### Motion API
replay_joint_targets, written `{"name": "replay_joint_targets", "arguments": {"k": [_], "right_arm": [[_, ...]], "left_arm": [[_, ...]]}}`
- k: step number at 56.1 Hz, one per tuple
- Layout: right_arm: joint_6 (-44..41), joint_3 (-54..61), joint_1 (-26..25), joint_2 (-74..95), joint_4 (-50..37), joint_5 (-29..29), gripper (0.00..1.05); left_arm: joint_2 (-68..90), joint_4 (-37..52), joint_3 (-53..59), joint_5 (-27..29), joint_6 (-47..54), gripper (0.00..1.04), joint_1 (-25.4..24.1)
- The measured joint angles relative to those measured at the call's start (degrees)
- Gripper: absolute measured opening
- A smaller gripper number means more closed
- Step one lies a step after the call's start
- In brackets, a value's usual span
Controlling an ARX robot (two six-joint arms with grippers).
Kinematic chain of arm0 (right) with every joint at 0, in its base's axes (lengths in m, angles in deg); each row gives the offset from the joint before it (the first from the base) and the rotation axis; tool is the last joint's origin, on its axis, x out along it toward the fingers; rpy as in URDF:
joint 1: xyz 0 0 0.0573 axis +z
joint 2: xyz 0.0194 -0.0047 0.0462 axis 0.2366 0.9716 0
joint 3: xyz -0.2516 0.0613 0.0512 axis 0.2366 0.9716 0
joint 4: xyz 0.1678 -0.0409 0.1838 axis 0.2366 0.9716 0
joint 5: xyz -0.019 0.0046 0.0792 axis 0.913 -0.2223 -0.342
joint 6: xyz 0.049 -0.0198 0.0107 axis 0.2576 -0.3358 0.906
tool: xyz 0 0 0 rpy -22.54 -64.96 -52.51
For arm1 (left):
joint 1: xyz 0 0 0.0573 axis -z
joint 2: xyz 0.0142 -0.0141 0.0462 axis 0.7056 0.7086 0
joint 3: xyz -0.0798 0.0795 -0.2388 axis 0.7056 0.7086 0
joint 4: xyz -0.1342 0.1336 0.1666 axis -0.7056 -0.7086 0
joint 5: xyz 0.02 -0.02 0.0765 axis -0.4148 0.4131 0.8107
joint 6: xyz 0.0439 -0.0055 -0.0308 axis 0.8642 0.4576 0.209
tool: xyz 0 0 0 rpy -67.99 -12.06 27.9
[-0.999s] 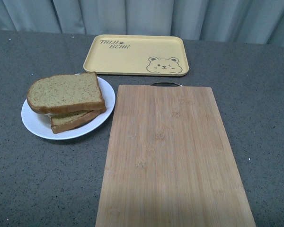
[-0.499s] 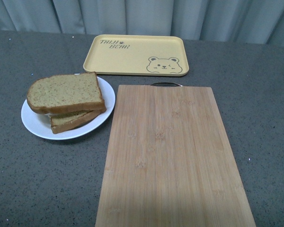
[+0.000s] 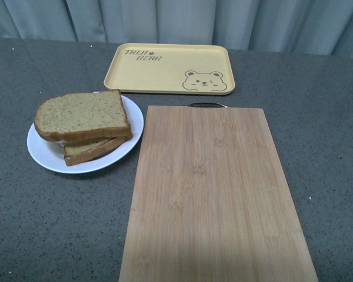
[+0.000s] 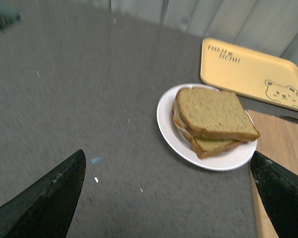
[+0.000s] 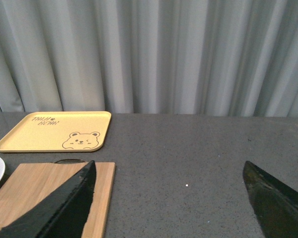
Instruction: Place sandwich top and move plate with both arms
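Now | sandwich top (image 3: pixel 82 114): coarse brown square | plate (image 3: pixel 45 154): smooth white round

yellow bear tray (image 3: pixel 159 70): far centre | bamboo board (image 3: pixel 215 194): just nearer, apart | grey curtain (image 3: pixel 182 17): behind

A: Front view, any change since a second ago?
B: Barely: plate (image 3: pixel 44 154) and sandwich top (image 3: pixel 82 114) on it look a hair further toward 3 o'clock, shift so slight I can't be sure it's real
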Motion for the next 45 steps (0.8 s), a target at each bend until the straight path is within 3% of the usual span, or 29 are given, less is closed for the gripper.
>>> {"name": "replay_joint_targets", "arguments": {"k": [2,14,24,45], "right_arm": [[0.04,0.0,0.0,0.0,0.0,0.02,0.97],[0.0,0.02,0.0,0.0,0.0,0.02,0.95],[0.0,0.0,0.0,0.0,0.0,0.02,0.95],[0.0,0.0,0.0,0.0,0.0,0.02,0.95]], "left_arm": [[5.62,2.93,-0.7,-1.29,-4.28,0.98,-0.39],[53.24,28.55,-11.87,-14.29,-24.65,0.98,-3.06],[74.9,29.7,-19.5,-18.43,-29.2,0.98,-4.94],[88.56,27.28,-26.29,-21.68,-34.07,0.98,-6.43]]}}
